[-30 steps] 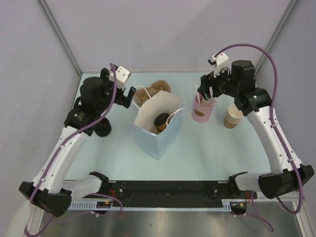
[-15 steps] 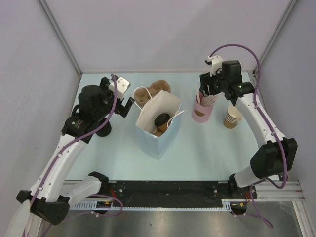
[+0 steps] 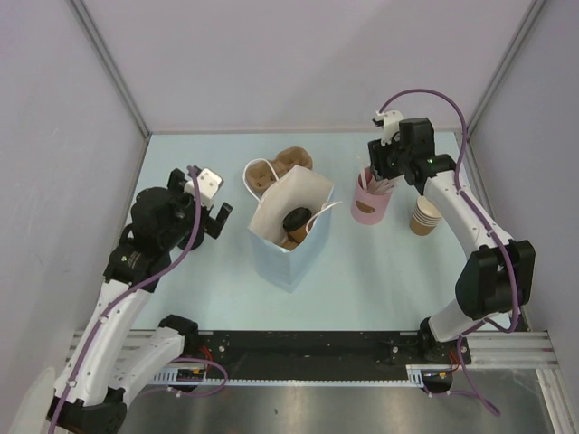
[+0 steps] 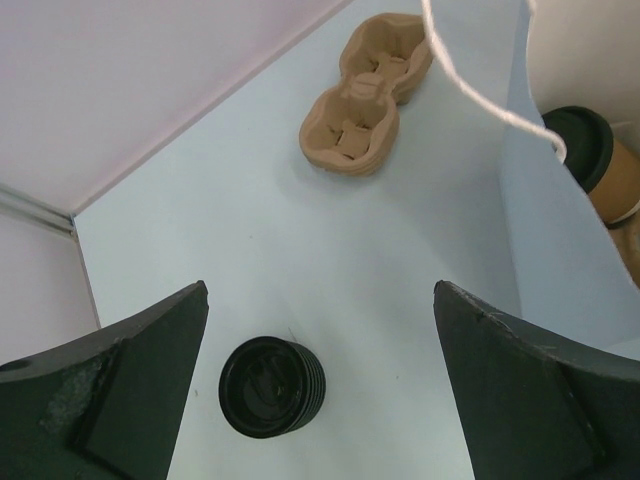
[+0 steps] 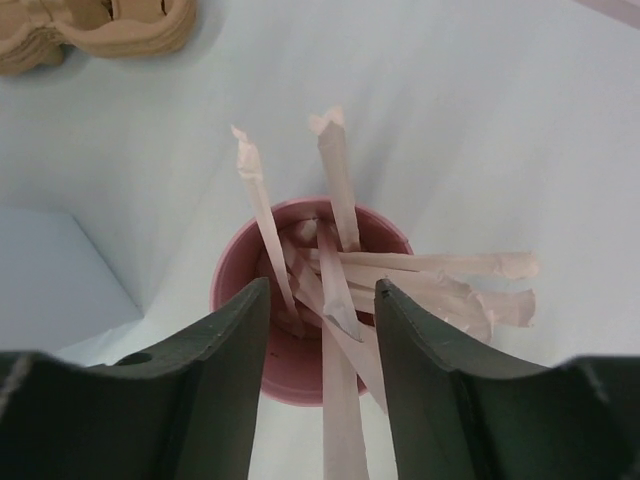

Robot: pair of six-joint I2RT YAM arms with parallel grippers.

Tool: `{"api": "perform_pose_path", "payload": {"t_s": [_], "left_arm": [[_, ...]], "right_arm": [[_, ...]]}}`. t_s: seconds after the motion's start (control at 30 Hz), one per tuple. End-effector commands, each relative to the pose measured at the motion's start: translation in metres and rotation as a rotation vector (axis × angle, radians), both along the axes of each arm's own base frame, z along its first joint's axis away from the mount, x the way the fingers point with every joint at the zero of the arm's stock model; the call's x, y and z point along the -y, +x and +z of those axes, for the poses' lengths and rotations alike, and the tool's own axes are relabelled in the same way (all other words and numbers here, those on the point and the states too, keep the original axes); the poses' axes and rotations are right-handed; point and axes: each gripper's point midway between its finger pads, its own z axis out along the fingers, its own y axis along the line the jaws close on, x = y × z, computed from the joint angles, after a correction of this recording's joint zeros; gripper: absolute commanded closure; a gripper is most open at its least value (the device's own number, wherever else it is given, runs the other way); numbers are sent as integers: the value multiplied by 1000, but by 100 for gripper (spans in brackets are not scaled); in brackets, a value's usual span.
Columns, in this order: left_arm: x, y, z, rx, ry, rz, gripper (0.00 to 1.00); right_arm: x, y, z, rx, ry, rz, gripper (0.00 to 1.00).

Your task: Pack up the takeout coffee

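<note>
We see the left gripper (image 3: 210, 220) spread wide, with nothing between its fingers. Below it, nearer its left finger, a stack of black lids (image 4: 272, 387) sits on the table (image 4: 250, 230). Farther ahead of the fingertips lies a tan pulp cup carrier (image 4: 368, 95). Just off its right finger stands the pale paper bag (image 4: 560, 230). The takeout coffee (image 4: 590, 165) is inside that bag, to the right of this gripper and apart from it. It is a tan cup with its black lid on, and it leans rather than standing upright.

The right gripper (image 5: 320, 290) hangs directly over the pink cup (image 5: 232, 275), its jaws drawn in to a narrow gap but not closed. One wrapped straw (image 5: 338, 200) rises between the two fingers, with space showing on either side of it, so we see no grip. Another straw stands by the left fingertip, and the rest lean out past the right finger. From above, the bag with the coffee stands well off to this gripper's left. A stack of tan cups (image 3: 425, 215) sits near its right, just beside the pink cup.
</note>
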Motion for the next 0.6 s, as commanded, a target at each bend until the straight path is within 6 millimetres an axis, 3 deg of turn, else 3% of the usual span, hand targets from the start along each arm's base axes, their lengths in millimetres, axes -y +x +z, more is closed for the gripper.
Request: {"api": "perform_pose_path", "payload": {"t_s": [0.0,0.17,0.33,0.47,0.57], "left_arm": [[-5,2,3,32,-46,11,0],[-6,2,1,10,-78,4,1],[-5,2,-3,6,-93,-9,1],[-4,1,-5,2,-103,-15,1],[-4,-1,-6,3,-113,-19,0]], "right_arm": [[3,8,7,56,-5,-21,53],[6,9,2,55,-15,-33,61],[7,7,1,54,-15,-31,85],[7,4,9,74,-17,-27,98],[5,-3,29,128,-29,-11,100]]}}
